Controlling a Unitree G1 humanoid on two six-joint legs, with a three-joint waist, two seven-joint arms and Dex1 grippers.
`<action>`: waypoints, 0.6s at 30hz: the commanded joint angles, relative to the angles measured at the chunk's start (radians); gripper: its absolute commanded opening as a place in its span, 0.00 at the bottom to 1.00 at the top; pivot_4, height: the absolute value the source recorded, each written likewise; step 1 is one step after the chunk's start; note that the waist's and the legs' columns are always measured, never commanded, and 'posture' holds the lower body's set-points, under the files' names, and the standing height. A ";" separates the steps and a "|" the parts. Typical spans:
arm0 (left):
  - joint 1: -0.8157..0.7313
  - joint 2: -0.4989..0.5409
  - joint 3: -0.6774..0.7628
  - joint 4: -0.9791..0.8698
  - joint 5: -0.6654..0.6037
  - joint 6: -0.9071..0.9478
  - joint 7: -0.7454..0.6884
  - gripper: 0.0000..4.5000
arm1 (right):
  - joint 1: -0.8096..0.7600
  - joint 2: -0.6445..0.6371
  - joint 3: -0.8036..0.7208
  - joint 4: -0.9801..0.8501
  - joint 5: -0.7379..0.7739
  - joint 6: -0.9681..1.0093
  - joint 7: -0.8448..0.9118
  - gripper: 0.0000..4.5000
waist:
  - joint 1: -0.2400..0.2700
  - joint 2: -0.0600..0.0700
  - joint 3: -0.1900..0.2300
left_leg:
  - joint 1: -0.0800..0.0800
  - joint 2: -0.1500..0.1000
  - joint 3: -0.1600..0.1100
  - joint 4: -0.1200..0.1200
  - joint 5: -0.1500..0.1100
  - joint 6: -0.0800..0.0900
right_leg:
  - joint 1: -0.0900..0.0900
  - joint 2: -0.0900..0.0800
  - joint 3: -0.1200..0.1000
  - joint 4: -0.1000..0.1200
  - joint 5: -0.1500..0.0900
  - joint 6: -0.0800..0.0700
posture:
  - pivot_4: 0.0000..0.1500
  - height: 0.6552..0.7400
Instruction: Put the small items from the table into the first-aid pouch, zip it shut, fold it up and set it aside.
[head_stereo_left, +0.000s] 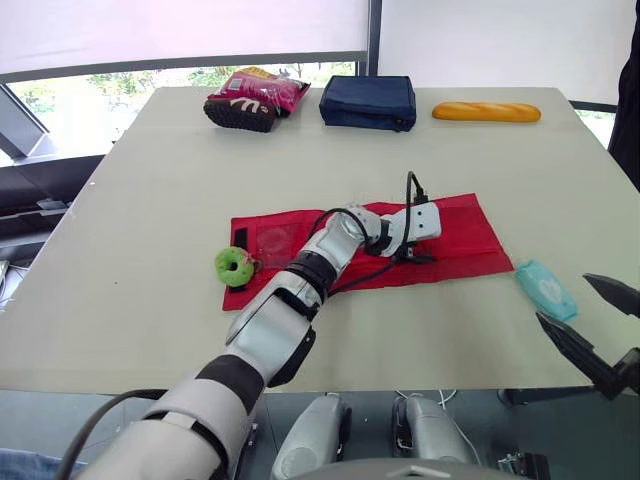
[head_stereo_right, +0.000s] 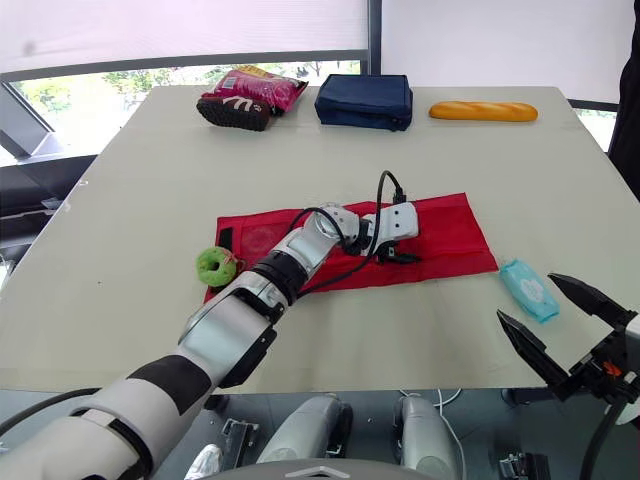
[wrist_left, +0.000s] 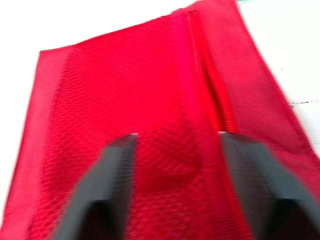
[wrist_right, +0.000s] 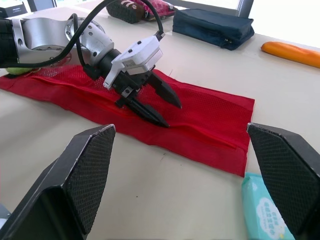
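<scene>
The red first-aid pouch (head_stereo_left: 460, 235) lies unfolded and flat in the middle of the table, its zipper (wrist_left: 200, 65) running along the mesh. My left gripper (head_stereo_left: 418, 258) hovers low over the pouch's centre, open, with only red mesh between its fingers (wrist_left: 112, 190). A green ring-shaped item (head_stereo_left: 235, 266) rests at the pouch's left end. A teal wipes packet (head_stereo_left: 546, 288) lies on the table just right of the pouch. My right gripper (wrist_right: 180, 142) is open near the table's right front edge, close beside the packet and holding nothing.
Along the far edge sit a pink snack bag (head_stereo_left: 262, 90) with a dark item (head_stereo_left: 240, 112) in front of it, a navy zip case (head_stereo_left: 368, 102) and a toy baguette (head_stereo_left: 486, 111). Bare tabletop (head_stereo_left: 150, 230) lies left of the pouch.
</scene>
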 joint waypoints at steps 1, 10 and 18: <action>-0.008 -0.023 0.023 -0.028 -0.004 0.006 0.002 0.20 | 0.003 0.000 -0.007 -0.030 -0.003 -0.024 -0.008 1.00 | 0.000 0.000 0.000 | 0.000 0.000 0.000 0.000 0.000 0.000 | 0.000 0.000 0.000 0.000 0.000 0.000 | 1.00 0.99; 0.024 -0.029 0.039 -0.062 -0.008 0.069 0.002 0.01 | 0.002 -0.003 0.002 -0.033 -0.013 -0.024 -0.011 1.00 | 0.000 0.000 0.000 | 0.000 0.000 0.000 0.000 0.000 0.000 | 0.000 0.000 0.000 0.000 0.000 0.000 | 1.00 0.99; 0.013 -0.012 0.117 -0.084 -0.083 0.141 -0.099 0.01 | -0.005 -0.011 0.019 -0.025 -0.034 -0.010 -0.030 1.00 | -0.001 0.000 0.000 | 0.000 0.000 0.000 0.000 0.000 0.000 | 0.000 0.000 0.000 0.000 0.000 0.000 | 1.00 0.99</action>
